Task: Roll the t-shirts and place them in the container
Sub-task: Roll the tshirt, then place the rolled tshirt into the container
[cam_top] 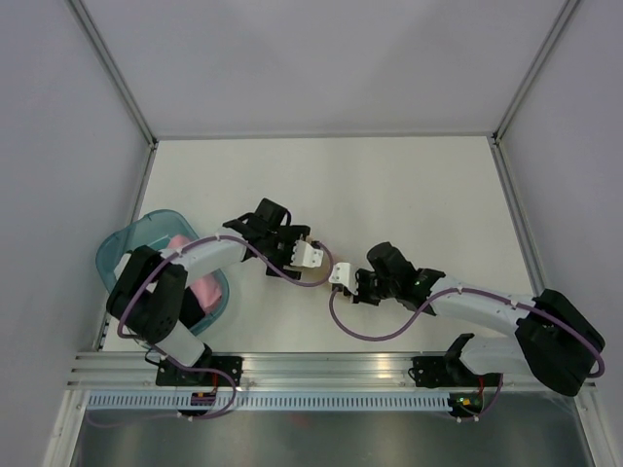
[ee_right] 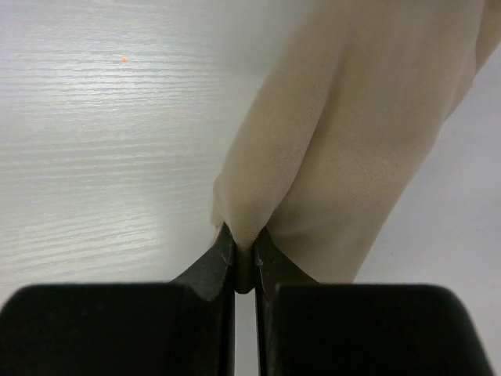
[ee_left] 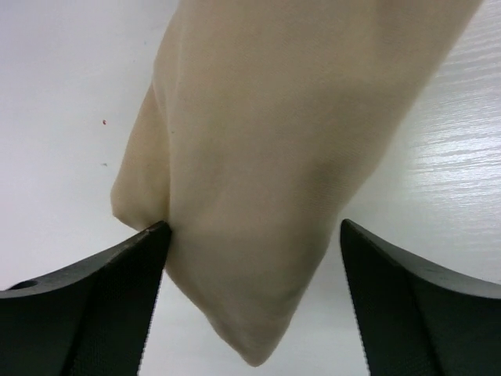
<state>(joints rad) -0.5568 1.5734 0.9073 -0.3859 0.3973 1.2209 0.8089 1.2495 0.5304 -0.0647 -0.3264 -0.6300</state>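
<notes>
A tan t-shirt, bunched into a long soft bundle, lies on the white table. My left gripper is open, with one jaw on each side of the bundle's end. Its left finger touches the fabric and its right finger stands apart from it. My right gripper is shut on a fold of the same tan t-shirt. In the top view the left gripper and right gripper meet at the table's middle and cover the shirt almost wholly.
A translucent teal basket stands at the left edge, partly under the left arm, with a pink t-shirt in it. Metal frame posts and grey walls bound the white table. A rail runs along the near edge.
</notes>
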